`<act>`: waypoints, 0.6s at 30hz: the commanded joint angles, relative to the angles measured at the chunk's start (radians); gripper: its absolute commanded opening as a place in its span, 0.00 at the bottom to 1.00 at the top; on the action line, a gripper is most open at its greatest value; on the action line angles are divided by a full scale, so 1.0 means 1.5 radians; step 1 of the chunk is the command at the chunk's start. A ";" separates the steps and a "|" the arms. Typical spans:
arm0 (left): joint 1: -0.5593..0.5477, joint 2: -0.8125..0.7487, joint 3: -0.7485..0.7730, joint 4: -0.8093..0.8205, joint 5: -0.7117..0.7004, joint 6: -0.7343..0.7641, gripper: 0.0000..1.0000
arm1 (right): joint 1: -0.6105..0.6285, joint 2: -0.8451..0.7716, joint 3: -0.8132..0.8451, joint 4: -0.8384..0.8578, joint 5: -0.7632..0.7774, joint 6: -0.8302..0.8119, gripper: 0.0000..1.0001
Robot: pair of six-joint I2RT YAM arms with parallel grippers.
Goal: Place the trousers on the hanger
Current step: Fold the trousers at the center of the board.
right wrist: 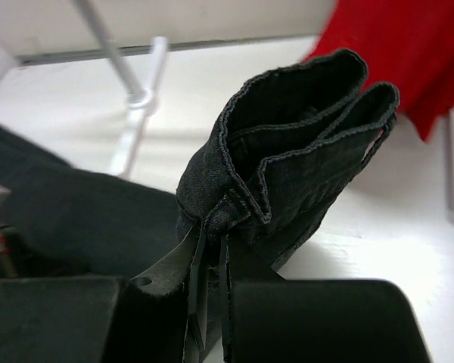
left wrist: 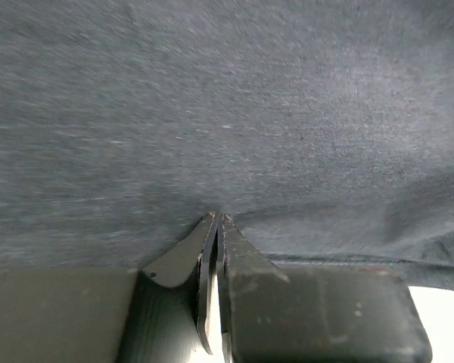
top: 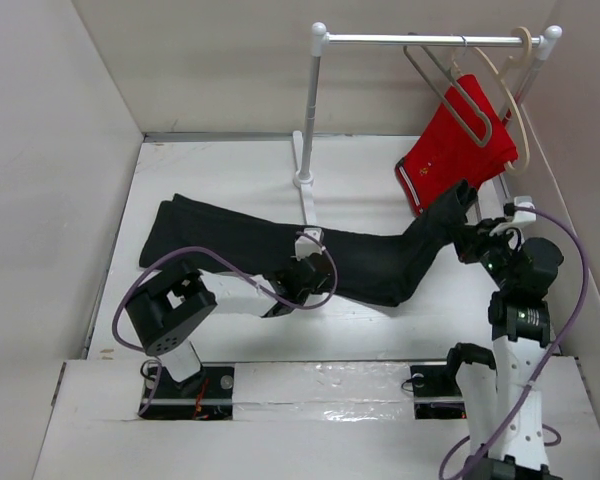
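White walls box in the white tabletop point(top: 230, 170) before you, and a white-posted clothes rack with a metal rail point(top: 420, 40) stands toward its far right corner. On that rail you have the thin grey metal hanger point(top: 456, 100) hooked beside a cream rounded hanger point(top: 508, 95), with red shorts with white trim point(top: 450, 150) hanging behind and below them. The long black soft-fabric trousers point(top: 380, 262) run across the table from the far left side toward the right edge; most of their length lies flat. Your left gripper point(top: 305, 275) sits at the trousers' near edge around the middle of the table, and its wrist view shows the fingers point(left wrist: 238, 257) pressed together at the cloth, pinching a small crease. Your right gripper point(top: 475, 240) is near the right edge, just below the red shorts, its fingers point(right wrist: 174, 265) clenched on the trousers' folded hem, holding that end up off the surface, well apart from the grey hanger. Purple cables point(top: 570, 270) loop from both arms.
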 commanded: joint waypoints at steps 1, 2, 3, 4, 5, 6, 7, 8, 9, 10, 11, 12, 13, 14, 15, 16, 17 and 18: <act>-0.008 0.018 0.000 0.029 -0.023 -0.020 0.00 | 0.068 -0.017 0.092 0.022 0.036 0.018 0.00; -0.008 0.032 -0.002 0.032 -0.023 -0.019 0.00 | 0.081 -0.017 0.109 0.019 0.046 0.020 0.00; -0.008 0.039 -0.003 0.041 -0.024 -0.019 0.00 | 0.101 -0.015 0.127 0.014 0.049 0.026 0.00; -0.008 0.047 -0.003 0.043 -0.025 -0.019 0.00 | 0.109 -0.015 0.155 0.018 0.050 0.029 0.00; -0.008 0.061 -0.002 0.044 -0.019 -0.023 0.00 | 0.117 -0.012 0.164 0.026 0.050 0.036 0.00; -0.008 0.067 -0.001 0.050 -0.011 -0.025 0.00 | 0.131 -0.010 0.173 0.033 0.051 0.044 0.00; -0.008 0.073 -0.003 0.057 -0.005 -0.025 0.00 | 0.138 -0.004 0.186 0.035 0.053 0.045 0.00; -0.016 0.081 -0.003 0.062 0.001 -0.028 0.00 | 0.138 0.010 0.209 0.034 0.056 0.046 0.00; -0.027 0.085 -0.001 0.068 0.003 -0.029 0.00 | 0.147 0.017 0.219 0.037 0.057 0.051 0.00; -0.033 0.090 0.001 0.071 0.004 -0.031 0.00 | 0.154 0.023 0.227 0.052 0.055 0.053 0.00; -0.047 0.100 0.003 0.073 0.006 -0.033 0.00 | 0.154 0.030 0.235 0.059 0.048 0.058 0.00; -0.054 0.106 0.009 0.078 0.008 -0.035 0.00 | 0.154 0.038 0.252 0.063 0.047 0.063 0.00; -0.062 0.112 0.015 0.078 0.012 -0.037 0.00 | 0.160 0.041 0.261 0.070 0.046 0.066 0.00; -0.070 0.126 0.020 0.078 0.020 -0.037 0.00 | 0.160 0.045 0.272 0.072 0.047 0.068 0.00; -0.085 0.133 0.032 0.078 0.023 -0.037 0.00 | 0.160 0.050 0.294 0.072 0.048 0.069 0.00; -0.093 0.139 0.041 0.079 0.029 -0.037 0.00 | 0.160 0.054 0.305 0.072 0.048 0.069 0.00; -0.101 0.151 0.046 0.082 0.031 -0.037 0.00 | 0.160 0.058 0.313 0.075 0.043 0.069 0.00; -0.118 0.157 0.057 0.090 0.034 -0.038 0.00 | 0.160 0.063 0.324 0.078 0.037 0.070 0.00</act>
